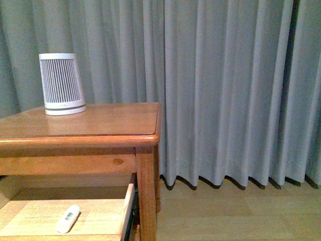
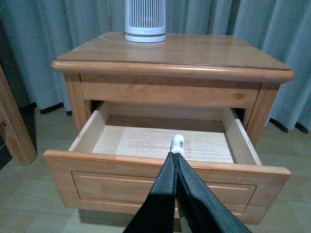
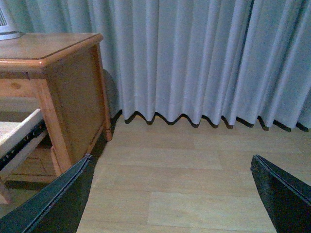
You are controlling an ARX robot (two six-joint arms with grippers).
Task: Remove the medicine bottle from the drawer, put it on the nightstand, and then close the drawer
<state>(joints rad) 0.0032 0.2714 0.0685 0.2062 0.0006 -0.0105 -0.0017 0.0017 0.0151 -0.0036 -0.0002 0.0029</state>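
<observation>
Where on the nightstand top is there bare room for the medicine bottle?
The nightstand top is bare right of and in front of the ribbed white device, out to the right edge and front lip. Only the back, left of centre, is taken.

Likely bedroom: nightstand (image 1: 100,124), curtains (image 1: 225,85).
</observation>
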